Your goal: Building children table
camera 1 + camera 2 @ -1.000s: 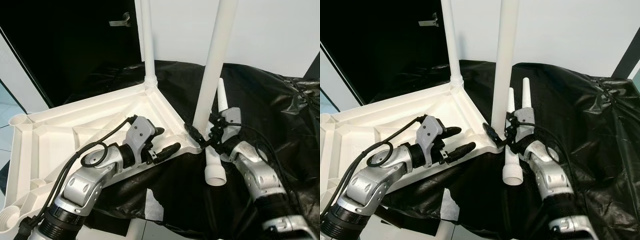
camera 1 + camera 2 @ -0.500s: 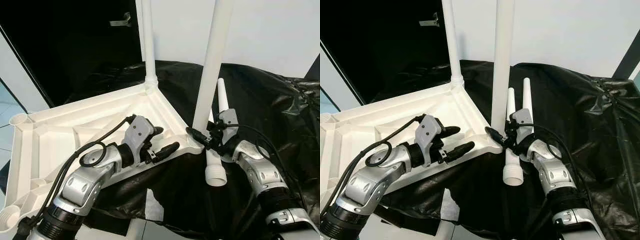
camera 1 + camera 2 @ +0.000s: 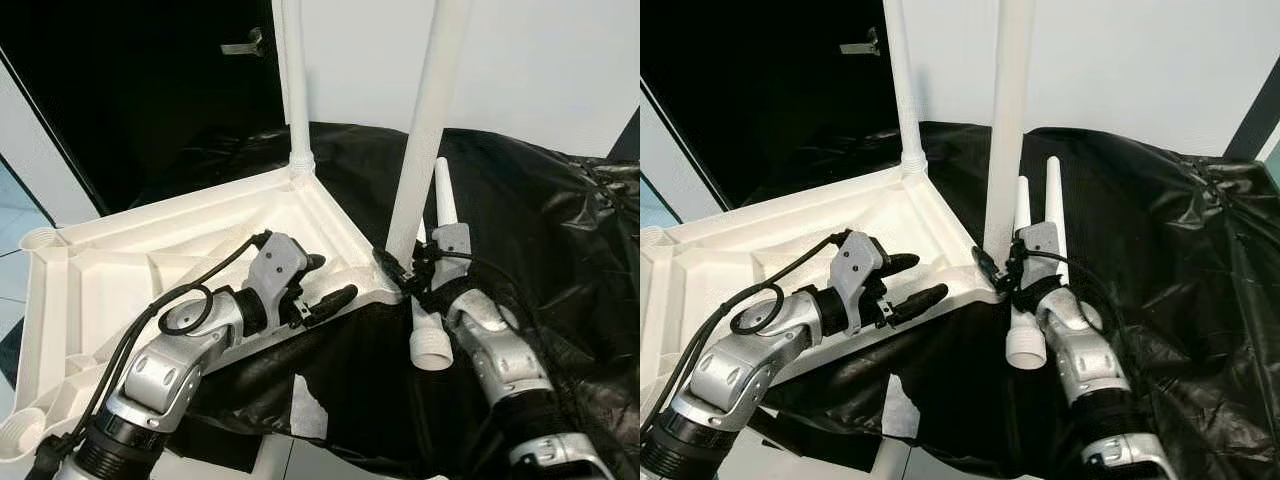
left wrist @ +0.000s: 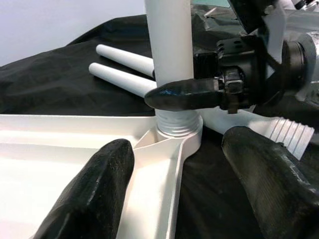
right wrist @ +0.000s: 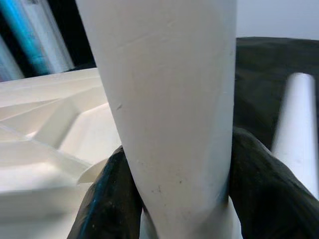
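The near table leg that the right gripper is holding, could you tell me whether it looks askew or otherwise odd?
No: the near leg stands about as upright as the far leg. The right gripper clamps it just above its socket in the upturned tabletop. Two spare legs lie loose on the black sheet.

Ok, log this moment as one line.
right gripper: shut on table leg at corner socket | left gripper: open, above tabletop

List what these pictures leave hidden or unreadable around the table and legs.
- Tops of both standing legs: cut off by the upper edge of both eye views.
- Thread depth in the corner socket: hidden inside it, left wrist view.
- Part of the tabletop: covered by the left arm, eye views.
- Loose legs: partly behind the right gripper.
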Robot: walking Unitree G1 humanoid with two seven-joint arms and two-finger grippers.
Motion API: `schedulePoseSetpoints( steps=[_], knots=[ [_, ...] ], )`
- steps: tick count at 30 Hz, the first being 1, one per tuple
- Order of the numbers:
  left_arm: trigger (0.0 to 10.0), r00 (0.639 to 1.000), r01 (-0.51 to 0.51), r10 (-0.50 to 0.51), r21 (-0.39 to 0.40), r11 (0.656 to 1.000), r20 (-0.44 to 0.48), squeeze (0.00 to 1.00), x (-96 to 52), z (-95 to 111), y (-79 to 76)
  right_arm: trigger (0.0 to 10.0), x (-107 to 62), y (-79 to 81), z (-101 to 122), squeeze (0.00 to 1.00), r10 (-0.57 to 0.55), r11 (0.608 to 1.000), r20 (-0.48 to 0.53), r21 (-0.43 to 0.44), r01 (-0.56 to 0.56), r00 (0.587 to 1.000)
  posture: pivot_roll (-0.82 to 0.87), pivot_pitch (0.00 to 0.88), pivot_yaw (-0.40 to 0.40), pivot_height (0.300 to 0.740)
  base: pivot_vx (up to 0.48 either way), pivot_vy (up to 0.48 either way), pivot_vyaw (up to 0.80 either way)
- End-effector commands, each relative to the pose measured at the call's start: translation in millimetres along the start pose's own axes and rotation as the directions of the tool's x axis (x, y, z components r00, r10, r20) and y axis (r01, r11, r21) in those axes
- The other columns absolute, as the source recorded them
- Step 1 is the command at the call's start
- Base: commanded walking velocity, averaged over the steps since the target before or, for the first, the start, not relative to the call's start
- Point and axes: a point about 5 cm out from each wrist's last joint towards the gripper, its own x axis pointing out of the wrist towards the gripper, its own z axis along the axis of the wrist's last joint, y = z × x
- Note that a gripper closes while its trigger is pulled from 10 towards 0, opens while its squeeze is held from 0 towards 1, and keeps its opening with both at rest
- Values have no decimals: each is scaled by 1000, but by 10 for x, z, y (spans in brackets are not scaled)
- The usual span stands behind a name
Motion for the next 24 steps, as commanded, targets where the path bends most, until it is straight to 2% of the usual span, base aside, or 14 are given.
schedulePoseSetpoints(
  steps=[1,2,7,8,13,24],
  knots=[
    [10000,999,49,-48,2,999,-10,0,-8,-23,-34,10000,-61,-93,-149,0,-74,997,-85,0,74,994,32,0,6,740,0,0,0],
    [10000,999,49,-49,3,999,-9,0,-9,-22,-34,10000,-83,-28,-179,0,-206,978,-110,14,209,972,34,0,5,740,0,0,0],
    [10000,999,49,-49,4,999,-10,0,-15,-25,-31,10000,-96,91,-140,0,-295,953,-77,46,299,953,33,0,7,740,0,0,0],
    [10000,999,50,-50,5,999,-10,0,-17,-24,-29,10000,-101,158,-123,0,-327,941,-65,69,332,943,32,0,7,740,0,0,0],
    [10000,999,53,-53,8,999,-10,0,-16,-20,-23,10000,-99,257,-109,0,-317,942,-63,91,322,946,25,0,11,740,0,0,0],
    [10000,998,59,-58,13,998,-11,0,6,-16,-24,10000,-108,224,-67,0,-331,940,-40,79,333,943,26,0,9,740,0,0,0]
  ],
)
